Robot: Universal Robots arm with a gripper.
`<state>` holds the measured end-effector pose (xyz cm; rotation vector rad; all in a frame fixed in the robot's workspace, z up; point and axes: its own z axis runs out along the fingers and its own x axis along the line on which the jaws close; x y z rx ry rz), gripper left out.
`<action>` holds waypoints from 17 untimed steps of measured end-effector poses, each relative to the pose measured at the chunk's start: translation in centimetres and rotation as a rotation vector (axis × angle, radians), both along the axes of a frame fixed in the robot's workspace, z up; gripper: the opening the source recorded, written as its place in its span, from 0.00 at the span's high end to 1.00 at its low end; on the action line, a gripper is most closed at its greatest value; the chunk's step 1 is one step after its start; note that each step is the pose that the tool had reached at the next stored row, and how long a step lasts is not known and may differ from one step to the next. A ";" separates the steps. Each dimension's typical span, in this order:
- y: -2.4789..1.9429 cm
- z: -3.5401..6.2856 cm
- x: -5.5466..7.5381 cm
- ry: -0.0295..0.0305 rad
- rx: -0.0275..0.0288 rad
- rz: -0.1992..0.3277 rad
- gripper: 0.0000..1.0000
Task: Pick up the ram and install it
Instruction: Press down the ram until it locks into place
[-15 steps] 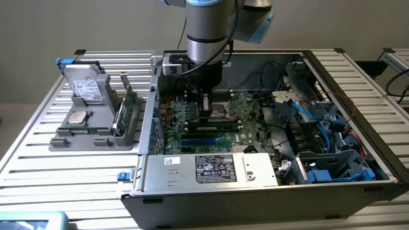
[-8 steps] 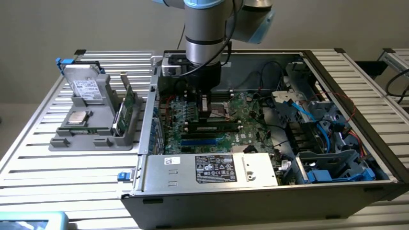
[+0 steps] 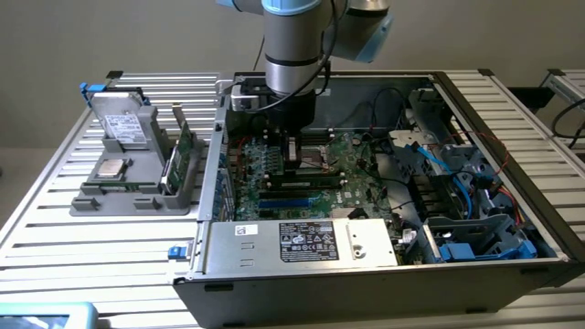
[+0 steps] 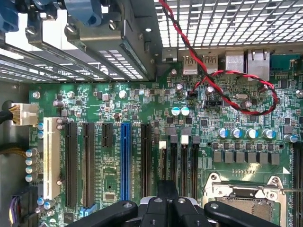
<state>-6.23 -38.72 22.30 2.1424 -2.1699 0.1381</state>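
Exterior view: arm reaches down into the open computer case (image 3: 475, 110) on the slatted tabletop (image 3: 55, 233), pincer (image 3: 292, 147) low over the motherboard (image 3: 274, 185). One ram (image 3: 306, 184) sits seated in a slot below it — probably, the angle is poor. Wrist view: pincer (image 4: 166, 201) right over the memory slots (image 4: 182, 163), black blue-and-white expansion slots (image 4: 125, 161) beside. Whether it's clenched or released — cannot tell. Grey parts rack (image 3: 137, 185) stands outside the case.

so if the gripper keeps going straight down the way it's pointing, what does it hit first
Most likely the motherboard inside the open computer case. The gripper points down at the narrow black memory slots beside the CPU socket, so those look first in line, though depth is unclear.
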 end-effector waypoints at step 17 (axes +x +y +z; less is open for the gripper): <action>0.00 1.85 4.1 -0.0004 0.0004 0.000 0.89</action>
